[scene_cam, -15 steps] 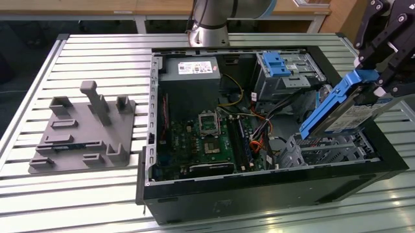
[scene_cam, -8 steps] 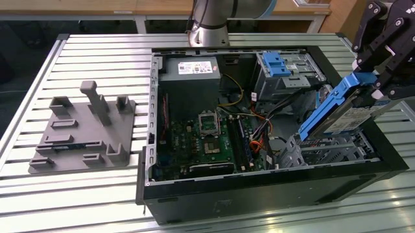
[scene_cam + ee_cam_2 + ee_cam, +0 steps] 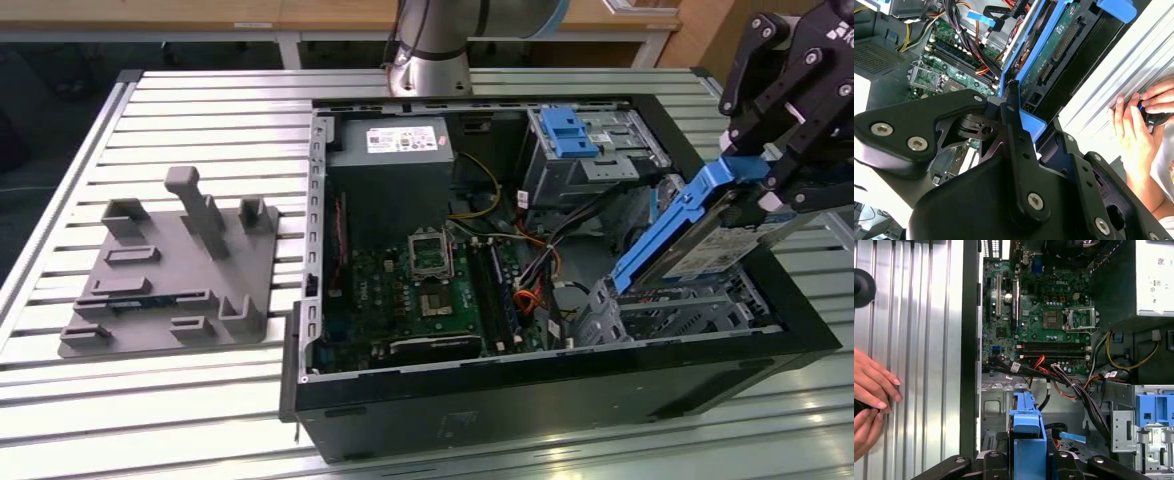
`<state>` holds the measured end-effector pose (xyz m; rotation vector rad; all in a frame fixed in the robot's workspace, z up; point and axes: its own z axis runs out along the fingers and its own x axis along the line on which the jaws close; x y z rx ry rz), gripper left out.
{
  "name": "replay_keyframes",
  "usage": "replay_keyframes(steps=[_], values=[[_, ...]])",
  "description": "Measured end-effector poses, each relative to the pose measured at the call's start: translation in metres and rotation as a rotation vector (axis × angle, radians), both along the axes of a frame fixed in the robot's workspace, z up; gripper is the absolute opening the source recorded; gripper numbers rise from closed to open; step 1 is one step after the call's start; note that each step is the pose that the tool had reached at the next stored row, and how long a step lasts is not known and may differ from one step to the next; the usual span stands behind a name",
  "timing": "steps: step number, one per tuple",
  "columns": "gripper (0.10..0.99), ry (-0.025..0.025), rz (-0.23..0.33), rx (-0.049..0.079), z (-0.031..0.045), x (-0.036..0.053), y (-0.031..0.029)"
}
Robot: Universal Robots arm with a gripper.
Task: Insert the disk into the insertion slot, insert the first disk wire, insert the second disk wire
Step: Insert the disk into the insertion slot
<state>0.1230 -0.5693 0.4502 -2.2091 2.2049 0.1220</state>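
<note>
In the exterior view my gripper (image 3: 758, 185) is shut on the disk (image 3: 691, 238), a silver-grey drive in a bright blue carrier. The disk hangs steeply tilted, its lower end just above the insertion slot (image 3: 681, 308), a perforated grey cage in the open computer case's near right corner. In the second wrist view the disk (image 3: 1054, 50) runs away from the gripper (image 3: 1021, 117) with its circuit-board side showing. In the first wrist view the blue carrier (image 3: 1026, 422) sits between the black fingers (image 3: 994, 462). Loose cables (image 3: 1074, 390) and a blue-ended connector (image 3: 1071, 436) lie inside the case nearby.
A taller grey bay with a blue latch (image 3: 577, 135) stands behind the slot. The motherboard (image 3: 427, 290) and power supply (image 3: 394, 150) sit further left in the case. A grey fixture plate (image 3: 174, 270) lies on the slatted table at the exterior view's left. A person's hand (image 3: 1134, 135) rests beside the case.
</note>
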Motion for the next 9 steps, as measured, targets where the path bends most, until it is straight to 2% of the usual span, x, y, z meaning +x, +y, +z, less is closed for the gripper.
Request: replay_keyframes(steps=[9], values=[[0.365,0.0022,0.000,-0.001,-0.0063,0.0000,-0.0005]])
